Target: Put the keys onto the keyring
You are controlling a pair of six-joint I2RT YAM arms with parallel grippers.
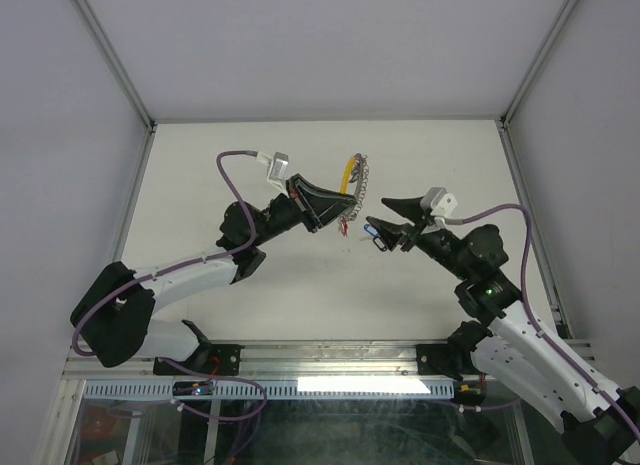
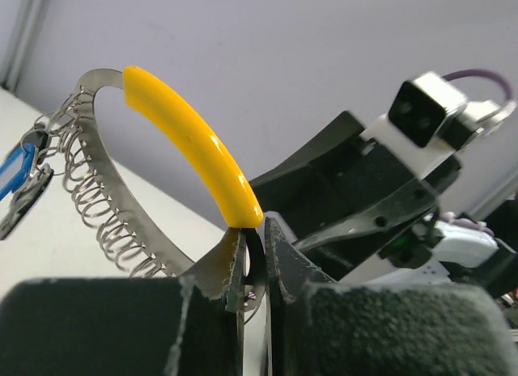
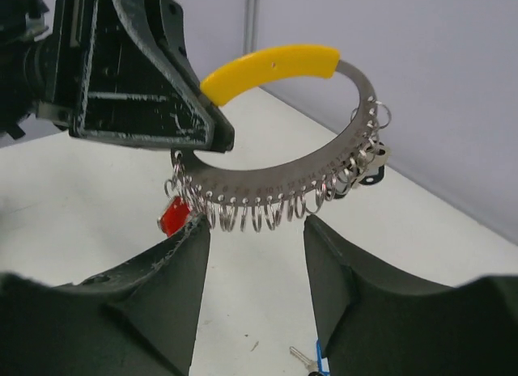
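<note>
Yellow plastic covers one arc of the keyring [image 1: 358, 190], a thin silvery hoop held up above the white counter [image 1: 200, 155], near its middle. The left pincer [image 2: 255, 259] is closed on the bare metal band just below the lower end of the yellow section [image 2: 194, 141]; in the left wrist view its two fingertips clamp the band between them. A row of small wire loops [image 3: 259, 210] hangs along the outer edge of the band, from the grip round toward the other end of the yellow section. A red-tagged key [image 3: 172, 216] hangs among the loops nearest the left pincer. A dark-tagged key [image 3: 368, 172] hangs at the opposite stretch of the hoop, away from the grip. The right pincer [image 3: 255, 263] faces the hoop from the right side of the counter, its fingers [image 3: 174, 287] standing well apart with nothing held. The looped stretch of the band lies just beyond the gap between them and touches neither finger. A blue-tagged key [image 3: 312, 361] shows at the bottom edge of the right wrist view, below that gap and apart from the hoop. In the top view its blue tag sits close to the right pincer's fingertips, on the side facing the hoop. Whether this key rests on the counter cannot be told
</note>
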